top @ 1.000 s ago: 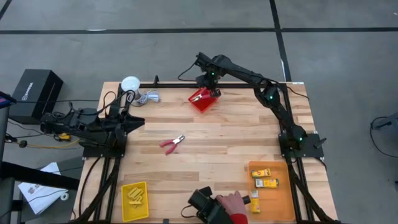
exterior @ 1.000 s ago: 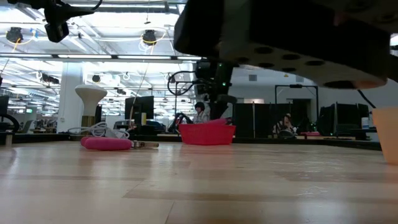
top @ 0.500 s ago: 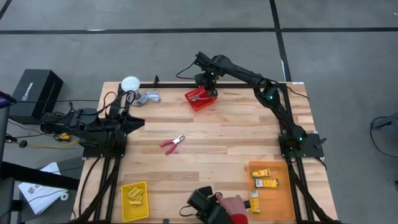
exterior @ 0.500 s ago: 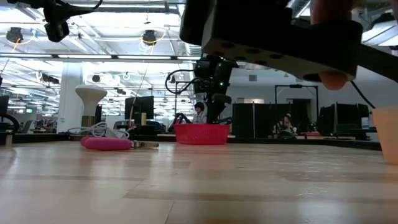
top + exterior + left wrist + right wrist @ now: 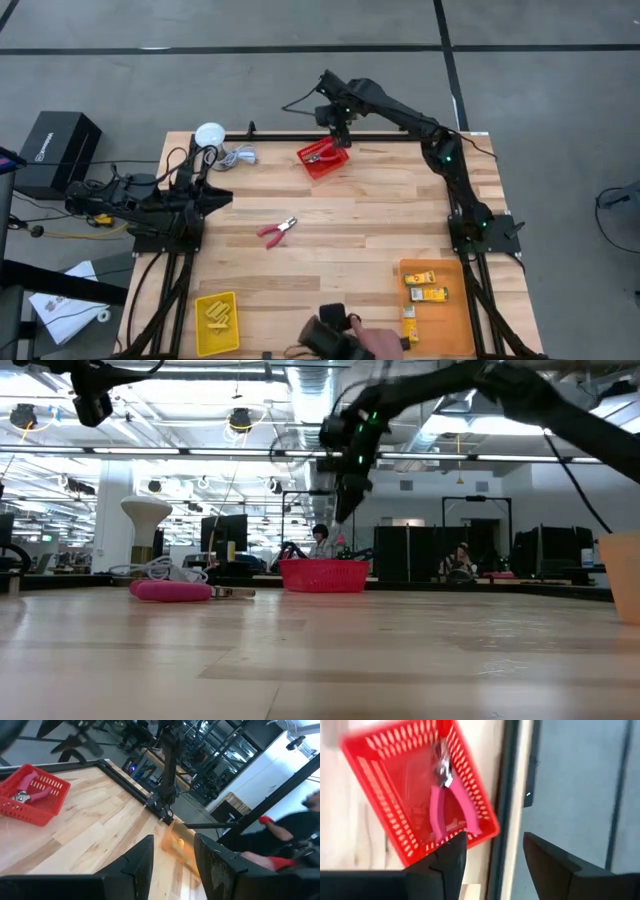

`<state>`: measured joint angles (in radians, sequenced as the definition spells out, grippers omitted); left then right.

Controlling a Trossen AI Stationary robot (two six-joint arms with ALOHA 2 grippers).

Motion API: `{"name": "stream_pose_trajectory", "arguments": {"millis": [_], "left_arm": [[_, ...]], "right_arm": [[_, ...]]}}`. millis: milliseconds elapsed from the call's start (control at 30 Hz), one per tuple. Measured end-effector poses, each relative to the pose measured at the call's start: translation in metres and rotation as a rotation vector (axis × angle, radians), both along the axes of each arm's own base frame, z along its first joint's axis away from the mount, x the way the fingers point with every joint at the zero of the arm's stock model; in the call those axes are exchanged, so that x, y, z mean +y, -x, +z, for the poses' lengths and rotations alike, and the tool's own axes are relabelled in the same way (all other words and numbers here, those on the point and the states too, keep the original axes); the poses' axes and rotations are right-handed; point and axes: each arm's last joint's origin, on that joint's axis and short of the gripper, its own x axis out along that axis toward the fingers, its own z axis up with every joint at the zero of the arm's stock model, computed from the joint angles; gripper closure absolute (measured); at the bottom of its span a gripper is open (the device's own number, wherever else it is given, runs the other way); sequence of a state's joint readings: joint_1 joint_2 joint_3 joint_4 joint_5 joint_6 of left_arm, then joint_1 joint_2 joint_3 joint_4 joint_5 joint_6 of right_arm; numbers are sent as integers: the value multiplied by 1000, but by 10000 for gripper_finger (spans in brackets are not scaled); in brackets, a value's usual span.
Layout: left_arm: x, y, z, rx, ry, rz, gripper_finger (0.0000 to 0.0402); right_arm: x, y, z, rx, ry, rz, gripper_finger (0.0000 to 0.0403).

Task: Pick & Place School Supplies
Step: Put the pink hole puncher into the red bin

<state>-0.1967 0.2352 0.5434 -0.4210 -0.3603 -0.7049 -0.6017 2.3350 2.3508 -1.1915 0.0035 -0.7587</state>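
- Right gripper: raised above the far table edge, jaws apart, holding nothing.
- Red bin: on the table, just below and in front of that gripper; pink-handled pliers lie inside.
- Second pliers: mid-table, well apart from both grippers.
- Left gripper: parked at the left side, fingers apart, empty.
- Boxes: in the orange bin, far from both.

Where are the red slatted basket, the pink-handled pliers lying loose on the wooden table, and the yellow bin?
red slatted basket (image 5: 322,160), high view, its side wall
pink-handled pliers (image 5: 274,231), high view, the handles
yellow bin (image 5: 204,340), high view, its rim
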Motion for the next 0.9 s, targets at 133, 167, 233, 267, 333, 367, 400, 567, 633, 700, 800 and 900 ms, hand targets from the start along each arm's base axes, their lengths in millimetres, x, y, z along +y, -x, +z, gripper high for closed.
{"name": "stream_pose_trajectory", "arguments": {"millis": [133, 167, 233, 267, 333, 367, 400, 567, 633, 700, 800, 900], "left_arm": [[0, 0, 0, 4, -25, 1, 266], [0, 0, 0, 7, -33, 3, 266], [0, -1, 0, 15, -53, 2, 266], [0, -2, -1, 25, -66, 2, 266], [-1, -4, -3, 56, -90, 0, 266], [-1, -6, -5, 82, -106, -2, 266], [-1, -9, -9, 127, -116, -4, 266], [-6, -26, -44, 544, -126, -55, 266], [-10, -39, -52, 636, -132, -94, 266], [-14, -53, -58, 686, -150, -131, 266], [-20, -76, -72, 772, -148, -190, 266], [-25, -94, -89, 866, -130, -228, 266]], "right_arm": [[24, 6, 43, -109, -10, -65, 231], [34, 7, 52, -138, -40, -65, 234], [56, 5, 67, -186, -107, -54, 241], [69, 1, 70, -200, -140, -39, 245], [95, -12, 72, -217, -168, 5, 253], [108, -18, 71, -218, -177, 30, 256], [120, -23, 70, -214, -186, 53, 260], [157, -40, 72, -266, -227, 58, 272], [163, -45, 73, -304, -239, 36, 273], [166, -46, 77, -335, -252, 13, 272], [168, -40, 90, -372, -258, -6, 268], [170, -30, 105, -400, -253, -13, 264]]}}
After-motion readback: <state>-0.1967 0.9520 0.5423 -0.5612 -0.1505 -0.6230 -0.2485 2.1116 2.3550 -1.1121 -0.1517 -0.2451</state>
